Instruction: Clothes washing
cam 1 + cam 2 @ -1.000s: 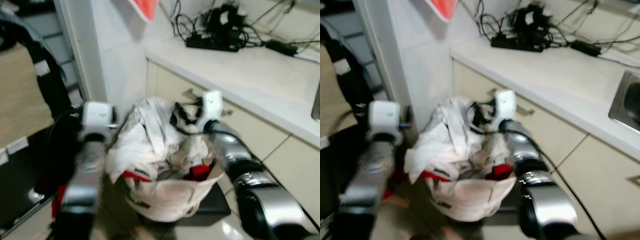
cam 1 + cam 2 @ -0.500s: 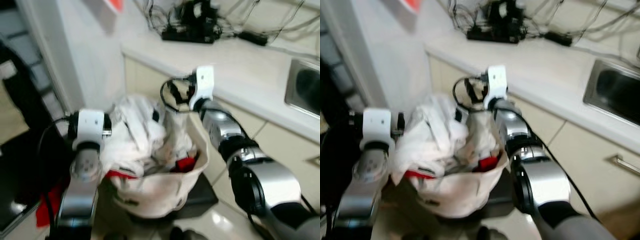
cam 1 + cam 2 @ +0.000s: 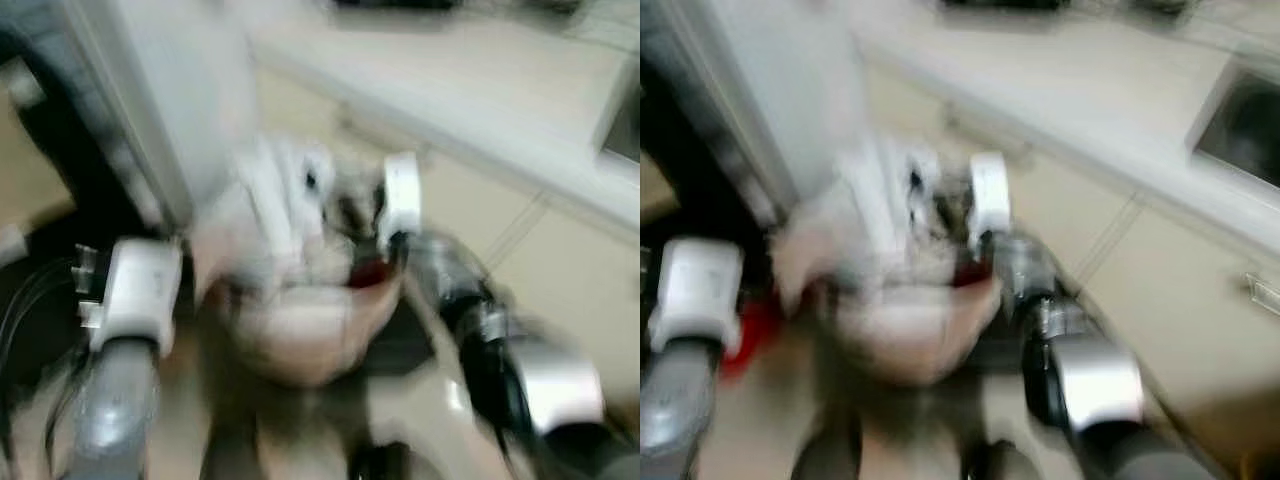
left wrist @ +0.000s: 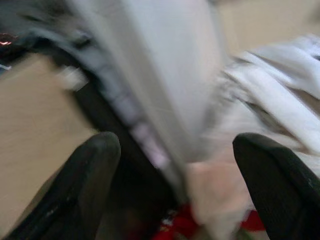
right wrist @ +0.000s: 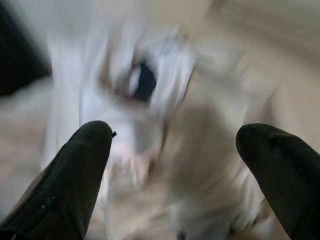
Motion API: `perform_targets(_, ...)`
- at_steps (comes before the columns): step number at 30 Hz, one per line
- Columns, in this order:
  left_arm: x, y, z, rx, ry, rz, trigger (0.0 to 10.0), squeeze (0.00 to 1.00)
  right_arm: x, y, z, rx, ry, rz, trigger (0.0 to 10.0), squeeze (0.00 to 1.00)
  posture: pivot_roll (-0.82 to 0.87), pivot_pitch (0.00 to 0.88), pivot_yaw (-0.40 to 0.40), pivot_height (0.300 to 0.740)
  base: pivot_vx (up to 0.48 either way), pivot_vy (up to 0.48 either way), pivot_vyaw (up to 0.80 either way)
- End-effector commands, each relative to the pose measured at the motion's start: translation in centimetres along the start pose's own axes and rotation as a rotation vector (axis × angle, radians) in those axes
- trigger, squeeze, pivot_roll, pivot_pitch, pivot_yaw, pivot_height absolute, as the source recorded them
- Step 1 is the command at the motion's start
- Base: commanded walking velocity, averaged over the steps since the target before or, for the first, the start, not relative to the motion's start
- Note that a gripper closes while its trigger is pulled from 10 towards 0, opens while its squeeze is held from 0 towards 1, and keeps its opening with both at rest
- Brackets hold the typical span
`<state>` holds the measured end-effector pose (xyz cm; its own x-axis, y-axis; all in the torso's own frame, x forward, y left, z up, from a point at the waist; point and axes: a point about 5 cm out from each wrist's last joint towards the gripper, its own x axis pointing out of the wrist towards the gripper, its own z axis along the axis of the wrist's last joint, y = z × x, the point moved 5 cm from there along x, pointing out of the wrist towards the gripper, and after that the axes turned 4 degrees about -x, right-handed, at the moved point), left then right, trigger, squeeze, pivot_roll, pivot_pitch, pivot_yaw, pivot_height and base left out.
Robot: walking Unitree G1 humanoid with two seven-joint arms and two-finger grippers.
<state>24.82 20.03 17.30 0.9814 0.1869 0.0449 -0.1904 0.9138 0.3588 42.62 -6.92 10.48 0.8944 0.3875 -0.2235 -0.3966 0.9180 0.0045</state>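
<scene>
Though my head views are badly smeared, I can make out the white laundry bag (image 3: pixel 300 320) heaped with pale clothes (image 3: pixel 280 215) on the floor, just beside the cabinet front (image 3: pixel 480 215) under the counter (image 3: pixel 470 90). My left gripper (image 4: pixel 175 190) hangs spread wide by the bag's side; my right gripper (image 5: pixel 172 185) is likewise spread, empty, over the clothes.

A long pale counter (image 3: pixel 470 80) runs across the top right, very blurry. Cupboard doors (image 3: pixel 1170 300) sit under it. A dark sink (image 3: pixel 1250 125) shows at the right edge.
</scene>
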Motion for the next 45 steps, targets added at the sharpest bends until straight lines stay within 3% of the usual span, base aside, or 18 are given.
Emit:
perform_targets(1, -0.7, 0.0, -0.8, 0.012, 0.049, -0.013, 10.0, 0.00, 0.1, 1.2, -0.7, -0.014, 0.028, 0.034, 10.0, 0.00, 0.26, 0.316, -0.049, 0.736, 0.000, 0.000, 0.00)
perform_targets(4, -1.1, 0.3, -0.5, 0.013, 0.046, -0.003, 10.0, 0.00, 0.1, 1.7, -1.2, -0.061, 0.045, 0.069, 10.0, 0.00, 0.27, 0.331, -0.061, 0.736, 0.000, 0.000, 0.00)
perform_targets(6, -1.7, -0.1, -0.4, 0.002, 0.058, 0.000, 10.0, 0.00, -0.3, 2.9, -2.8, -0.145, 0.106, 0.153, 10.0, 0.00, 0.27, 0.333, -0.070, 0.736, 0.000, 0.000, 0.00)
perform_targets(11, -2.2, 0.0, -0.6, -0.001, 0.087, -0.004, 10.0, 0.00, -0.8, 3.4, -4.9, -0.130, 0.180, 0.187, 10.0, 0.00, 0.26, 0.339, -0.071, 0.736, 0.000, 0.000, 0.00)
perform_targets(18, -2.3, 0.0, -0.7, -0.003, 0.107, -0.015, 10.0, 0.00, -1.5, 2.1, -7.2, -0.111, 0.271, 0.097, 10.0, 0.00, 0.25, 0.355, -0.057, 0.736, 0.000, 0.000, 0.00)
perform_targets(23, -2.3, -0.3, -0.8, -0.003, 0.114, -0.030, 10.0, 0.00, -1.5, 2.0, -7.3, -0.112, 0.265, 0.085, 10.0, 0.00, 0.24, 0.355, -0.053, 0.736, 0.000, 0.000, 0.00)
perform_targets(33, -2.1, -0.8, -1.0, -0.007, 0.128, -0.047, 10.0, 0.00, -2.2, 2.8, -9.2, -0.193, 0.325, 0.132, 10.0, 0.00, 0.23, 0.358, -0.055, 0.736, 0.000, 0.000, 0.00)
perform_targets(37, -2.3, -0.8, -1.2, -0.003, 0.136, -0.049, 10.0, 0.00, -2.6, 2.0, -10.1, -0.222, 0.370, 0.088, 10.0, 0.00, 0.24, 0.375, -0.055, 0.736, 0.000, 0.000, 0.00)
perform_targets(38, -2.4, -0.8, -1.1, -0.003, 0.137, -0.049, 10.0, 0.00, -2.7, 1.8, -10.2, -0.209, 0.375, 0.067, 10.0, 1.00, 0.24, 0.376, -0.055, 0.736, 0.000, 0.000, 0.00)
perform_targets(45, -2.4, -0.7, -1.2, -0.001, 0.142, -0.045, 10.0, 0.00, -3.1, 0.3, -10.9, -0.071, 0.404, -0.055, 10.0, 1.00, 0.23, 0.377, -0.061, 0.736, 0.000, 0.000, 0.00)
